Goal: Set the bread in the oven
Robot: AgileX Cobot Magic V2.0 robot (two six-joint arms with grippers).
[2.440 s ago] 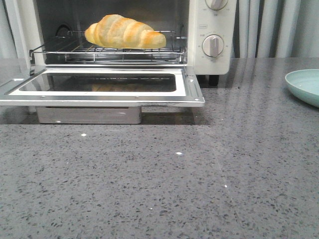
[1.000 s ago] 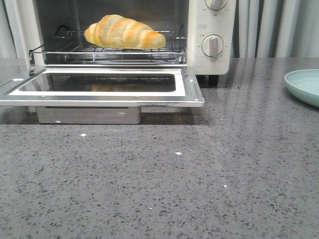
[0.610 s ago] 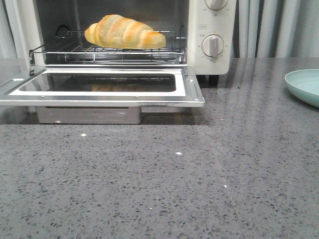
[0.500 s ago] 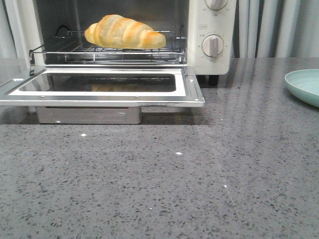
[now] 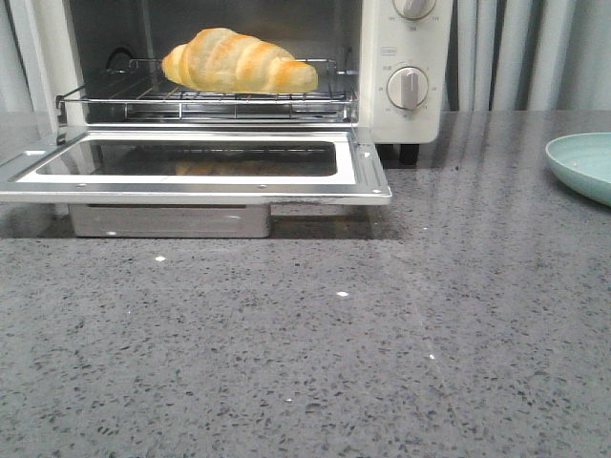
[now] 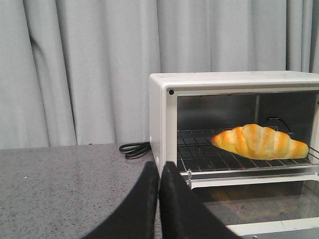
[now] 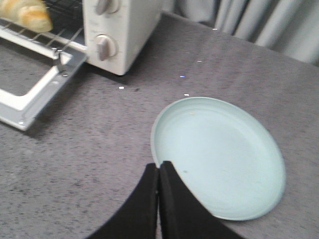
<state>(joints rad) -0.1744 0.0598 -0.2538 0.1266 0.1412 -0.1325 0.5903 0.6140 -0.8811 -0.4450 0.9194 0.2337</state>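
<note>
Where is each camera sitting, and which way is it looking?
Front view: low over the grey table, facing the open oven with the bread on its rack; no robot part shows.
Left wrist view: on the left arm, facing the oven's open front from its side; the shut left pincer shows.
Right wrist view: on the right arm, looking down at the green plate; the shut right pincer shows.
Shared: all three views show the oven and bread.
</note>
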